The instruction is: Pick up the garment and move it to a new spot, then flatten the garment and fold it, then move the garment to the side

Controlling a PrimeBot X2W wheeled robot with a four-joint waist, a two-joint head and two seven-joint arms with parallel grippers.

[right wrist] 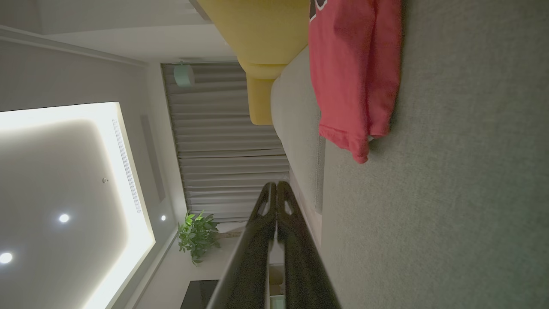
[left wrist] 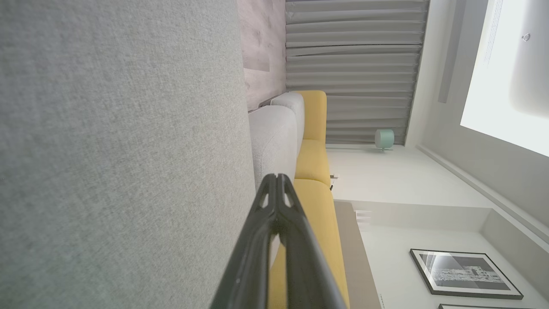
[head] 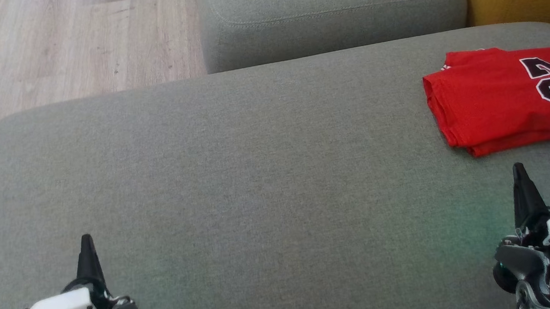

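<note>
The garment (head: 504,97), red and folded into a flat stack, lies on the grey cushion (head: 235,153) at the upper right of the head view, cut by the frame's right edge. My right gripper (head: 519,169) stands just below its near hem, not touching it, and my left gripper (head: 86,239) stands at the lower left; both are closed and empty. I judge the garment folded and set aside, so any move of my right arm should go down-frame, never across the hem, lest the layers drag open.
</note>
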